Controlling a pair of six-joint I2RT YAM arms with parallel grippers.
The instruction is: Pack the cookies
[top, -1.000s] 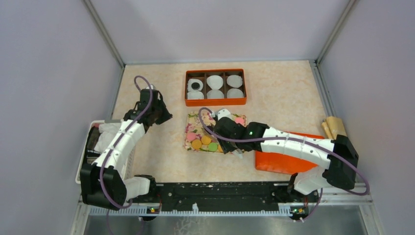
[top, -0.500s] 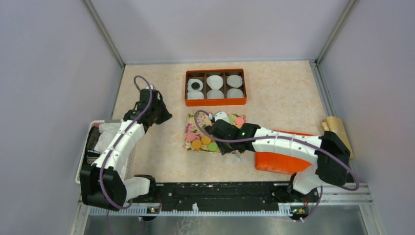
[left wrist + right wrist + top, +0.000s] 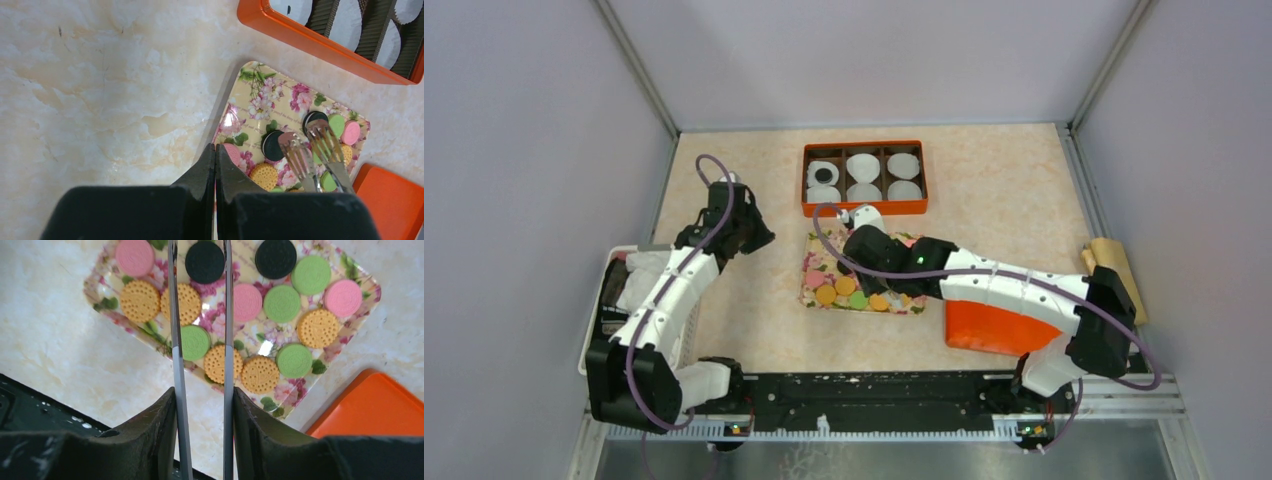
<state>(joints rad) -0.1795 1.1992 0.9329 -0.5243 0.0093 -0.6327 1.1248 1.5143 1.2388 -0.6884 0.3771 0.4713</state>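
The cookies (image 3: pixel 281 303), black, pink, green and orange discs, lie on a flowered tray (image 3: pixel 95 290) in the middle of the table (image 3: pixel 809 272). One black cookie (image 3: pixel 824 175) sits in a paper cup in the orange box (image 3: pixel 864 207). My right gripper (image 3: pixel 202 390) is shut on metal tongs (image 3: pixel 227 315), whose two arms reach out over the tray. A black cookie (image 3: pixel 205 261) shows between the tong arms; whether they pinch it I cannot tell. In the left wrist view the forked tong tips (image 3: pixel 300 155) hover over the cookies. My left gripper (image 3: pixel 215 146) is shut and empty, left of the tray (image 3: pixel 759 238).
The orange box has six compartments with white paper cups (image 3: pixel 862 166). An orange lid (image 3: pixel 984 325) lies right of the tray under my right arm. A white basket (image 3: pixel 594 330) stands at the left edge, and a tan wooden thing (image 3: pixel 1114 260) lies at the right edge.
My right arm has swung left and away from me across the tray, bringing the tongs closer to the orange box. The left arm has not moved.
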